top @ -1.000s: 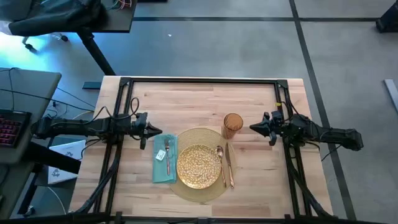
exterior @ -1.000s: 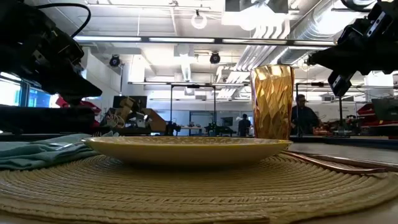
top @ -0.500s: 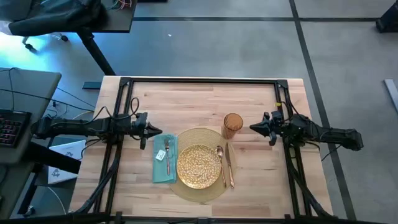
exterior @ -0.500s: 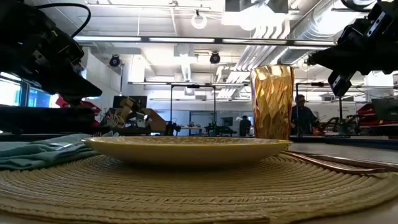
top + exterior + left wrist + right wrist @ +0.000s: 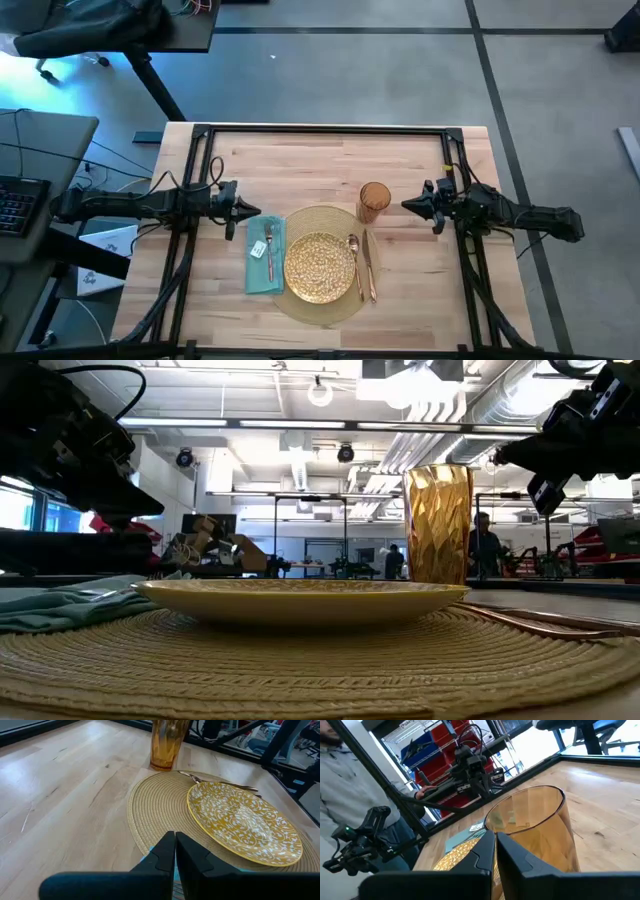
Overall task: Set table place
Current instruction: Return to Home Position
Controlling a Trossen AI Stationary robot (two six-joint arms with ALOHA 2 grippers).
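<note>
While both arms hang clear, the cup is the piece at risk

Although the setting looks finished, trouble could come from the right side. The right gripper (image 5: 405, 205) points straight at the tall faceted amber glass cup (image 5: 374, 200) from near by. Such a narrow, upright tumbler would likely topple if the arm swung inward or dipped while pulling away. Opposite, the left gripper (image 5: 250, 212) hangs near a corner of the folded teal cloth napkin (image 5: 257, 282). A low sweep there could drag the cloth and the copper fork (image 5: 269, 250) lying on it.

Both dark arms reach in level from opposite sides of the light-wood butcher-block table (image 5: 320, 160), wrists aimed at each other and held up off the surface. The left arm's fingers (image 5: 162, 857) are pressed together with nothing between them, and the right arm's fingers (image 5: 482, 852) are the same.

The large round pale-gold woven placemat (image 5: 322, 310) lies between the two grippers, with the glittery gold patterned plate (image 5: 320, 266) centred on it. The napkin sits at its left edge, and the copper spoon (image 5: 355, 262) and copper knife (image 5: 369, 265) lie side by side on its right part. The cup stands at its upper right rim.
</note>
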